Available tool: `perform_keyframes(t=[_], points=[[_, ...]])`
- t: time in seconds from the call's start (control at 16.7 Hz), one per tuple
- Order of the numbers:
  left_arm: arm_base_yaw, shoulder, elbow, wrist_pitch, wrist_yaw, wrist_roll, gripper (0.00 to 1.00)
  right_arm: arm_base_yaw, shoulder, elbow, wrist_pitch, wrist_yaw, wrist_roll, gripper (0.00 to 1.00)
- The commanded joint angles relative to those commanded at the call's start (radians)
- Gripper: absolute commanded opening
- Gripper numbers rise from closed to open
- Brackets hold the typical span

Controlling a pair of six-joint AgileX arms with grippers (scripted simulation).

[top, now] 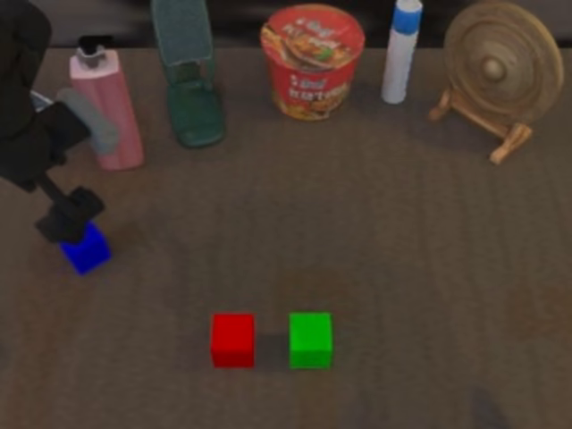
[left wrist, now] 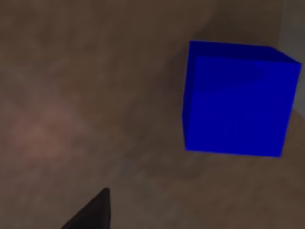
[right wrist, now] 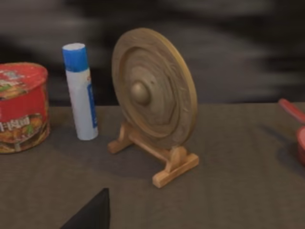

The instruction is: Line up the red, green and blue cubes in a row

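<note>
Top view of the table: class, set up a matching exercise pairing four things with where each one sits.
Things:
1. blue cube
2. green cube
3. noodle cup
4. wooden disc on a stand

Places:
A. back edge, middle
B. under the left pincer, left side
C. back right corner
D. front, just right of the red cube

Pairs: 1-B, 2-D, 3-A, 4-C

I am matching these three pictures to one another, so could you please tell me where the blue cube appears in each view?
Top view: the blue cube sits at the table's left side, just under the left gripper.
Left wrist view: it fills much of the picture, close up.
Right wrist view: not in it.
Shared landmark: the brown table, seen in all three views.
</note>
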Motion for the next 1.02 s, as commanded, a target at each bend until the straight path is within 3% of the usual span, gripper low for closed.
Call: perform_keyframes(t=[0.6,1.02], points=[[0.0,0.103,0.087,-0.044,0.0,0.044,1.0,-0.045,-0.122,-0.09,0.069,-0.014,-0.045,1.0],[-0.003,0.204,-0.03,0.182,0.001,0.046,1.0,-0.045,-0.122,-0.09,0.069,-0.014,-0.045,1.0]])
